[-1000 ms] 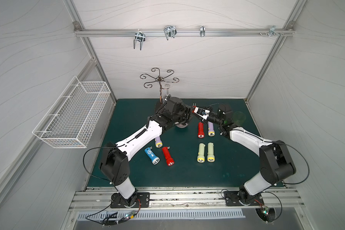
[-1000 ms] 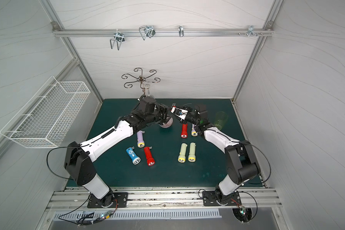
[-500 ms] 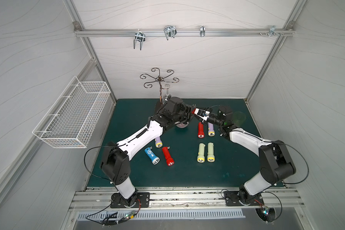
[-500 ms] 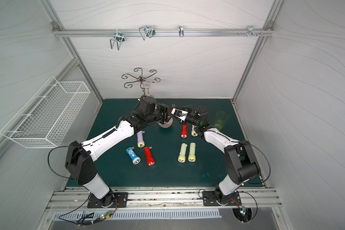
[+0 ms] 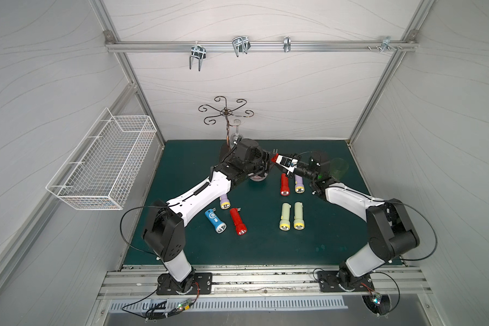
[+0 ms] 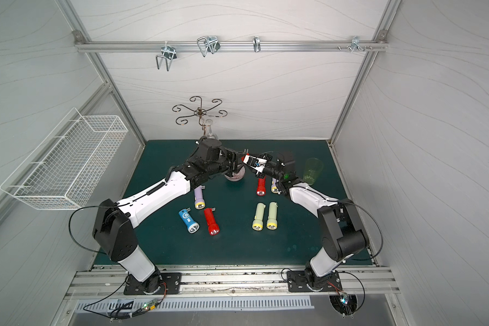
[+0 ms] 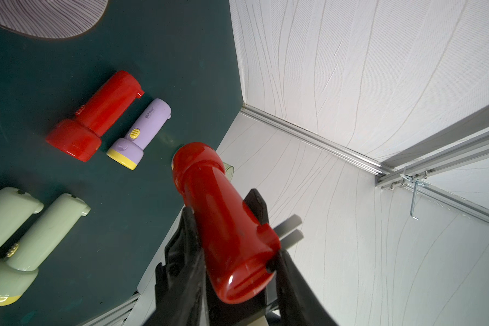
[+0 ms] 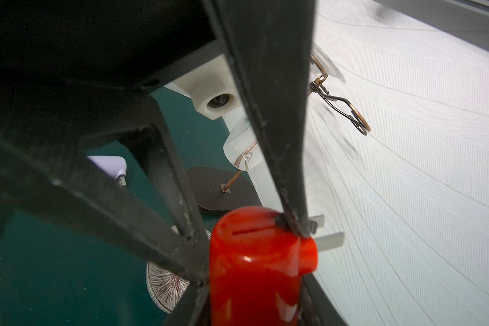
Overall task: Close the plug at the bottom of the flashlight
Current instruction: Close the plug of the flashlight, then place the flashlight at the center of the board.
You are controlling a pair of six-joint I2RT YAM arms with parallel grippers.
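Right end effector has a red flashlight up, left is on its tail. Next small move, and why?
Likely close the left end effector slightly more to fold the prongs in: they jut sideways from the held red flashlight, a fingertip sits at their base, the tail slot is empty, and the right end effector holds the body.

A red plastic flashlight (image 8: 254,276) sits clamped in the right gripper (image 8: 251,313), its two flat metal plug prongs (image 8: 326,240) jutting sideways. Black fingers (image 8: 277,141) of the left gripper (image 8: 246,240) pinch its end.
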